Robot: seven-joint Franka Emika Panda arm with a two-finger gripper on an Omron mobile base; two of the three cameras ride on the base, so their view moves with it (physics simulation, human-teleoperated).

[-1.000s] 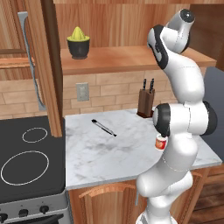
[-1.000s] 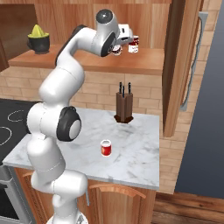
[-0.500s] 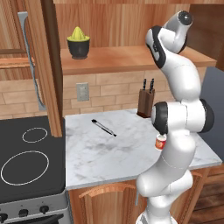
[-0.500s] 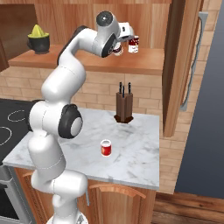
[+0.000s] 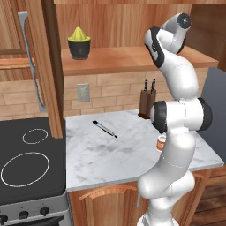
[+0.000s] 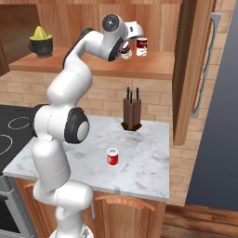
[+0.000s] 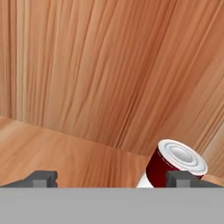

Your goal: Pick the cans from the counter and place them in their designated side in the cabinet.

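warm wooden cabinet [image 6: 153, 65] shelf carries the dark red can [image 6: 142, 47] near its right end, upright, with the hand [image 6: 131, 38] spread wide just beside it, gripping nothing. orange-red can [image 6: 112, 157] stands on the tabletop [image 6: 144, 162] toward its front edge.

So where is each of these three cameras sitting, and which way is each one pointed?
Left base view: behind-left of the arm, facing the counter, stove and cabinet.
Right base view: behind-right, facing the same counter and cabinet; the open gripper is at the shelf near two cans.
Hand view: on the hand, facing the cabinet's back panel; fingertips and dark red can show.
Both base views share the knife block and counter can.
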